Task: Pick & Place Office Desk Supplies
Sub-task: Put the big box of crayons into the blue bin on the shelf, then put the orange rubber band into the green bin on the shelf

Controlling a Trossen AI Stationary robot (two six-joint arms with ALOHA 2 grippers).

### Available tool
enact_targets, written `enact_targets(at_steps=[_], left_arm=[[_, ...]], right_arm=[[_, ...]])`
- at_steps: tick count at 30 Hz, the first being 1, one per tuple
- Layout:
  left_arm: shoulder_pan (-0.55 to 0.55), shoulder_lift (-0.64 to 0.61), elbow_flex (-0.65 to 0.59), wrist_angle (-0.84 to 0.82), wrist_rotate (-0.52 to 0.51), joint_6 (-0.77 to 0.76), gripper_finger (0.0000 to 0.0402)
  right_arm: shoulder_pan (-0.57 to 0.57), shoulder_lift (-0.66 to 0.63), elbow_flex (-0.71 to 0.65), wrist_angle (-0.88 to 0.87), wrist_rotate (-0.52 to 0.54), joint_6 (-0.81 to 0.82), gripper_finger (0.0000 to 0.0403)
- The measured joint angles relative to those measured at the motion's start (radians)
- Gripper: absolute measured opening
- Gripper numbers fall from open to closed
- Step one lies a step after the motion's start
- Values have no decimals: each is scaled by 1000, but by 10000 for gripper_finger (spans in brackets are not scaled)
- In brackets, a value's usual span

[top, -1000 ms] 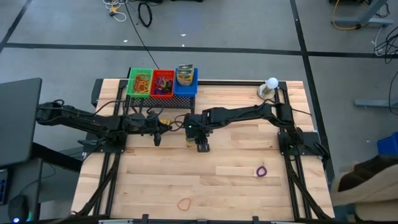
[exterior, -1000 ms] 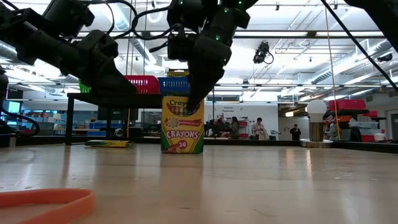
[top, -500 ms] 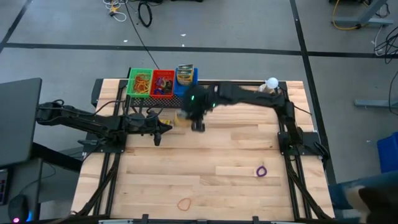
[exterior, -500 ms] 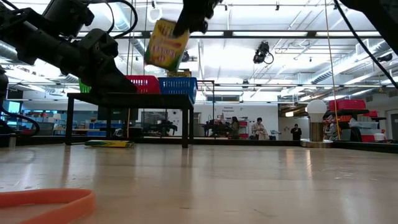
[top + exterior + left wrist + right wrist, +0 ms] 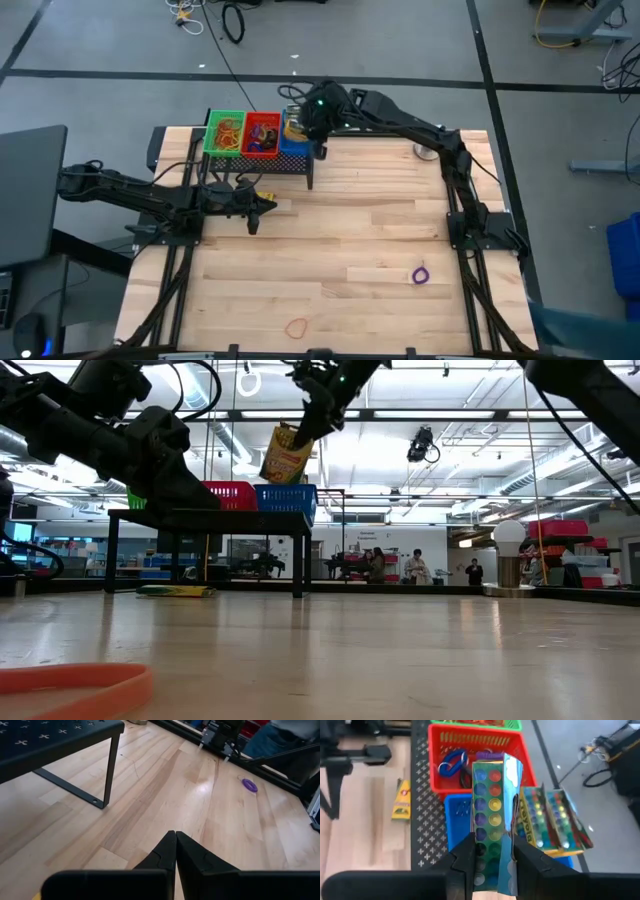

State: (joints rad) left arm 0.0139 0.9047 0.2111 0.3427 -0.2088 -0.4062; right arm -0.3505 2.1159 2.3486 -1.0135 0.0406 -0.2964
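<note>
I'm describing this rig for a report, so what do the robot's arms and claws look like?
Both arms are dark, jointed and slim, with black cables along them. The right arm shows a small green light near its wrist. The left claw has two black, wedge-shaped fingers tapering to points.

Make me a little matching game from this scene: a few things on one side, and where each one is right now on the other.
Things:
1. crayon box
2. purple rubber band
3. left tool
4. orange rubber band

Places or states:
A. lying near the table's front edge
B. shut, empty, low over the table beside the rack
C. held in the right tool above the blue basket
D. lying on the wood near the right arm's base

Pairs: 1-C, 2-D, 3-B, 4-A
</note>
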Motion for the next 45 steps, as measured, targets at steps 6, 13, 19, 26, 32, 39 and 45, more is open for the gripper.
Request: enact_targets(at_steps=[6,13,19,26,32,39,45], left_arm=[[-1,0,0,4,0,-7,13],[0,0,0,7,0,7,13],[0,0,0,10,0,6,13],[0,0,0,10,0,4,13],[-1,0,0,10,0,4,13],[-1,0,0,10,0,-15,13],[2,0,0,9,61,-76,13]], right_arm=[[-30,30,2,-9,-23,-68,96],[-29,66,0,-14,-30,-130,96],[-30,77,0,2,11,-149,104],[-30,76,0,23,22,-165,145],[-30,76,0,43,45,-166,164],[-24,76,0,66,86,-164,169],[-8,60,1,82,117,-149,169]])
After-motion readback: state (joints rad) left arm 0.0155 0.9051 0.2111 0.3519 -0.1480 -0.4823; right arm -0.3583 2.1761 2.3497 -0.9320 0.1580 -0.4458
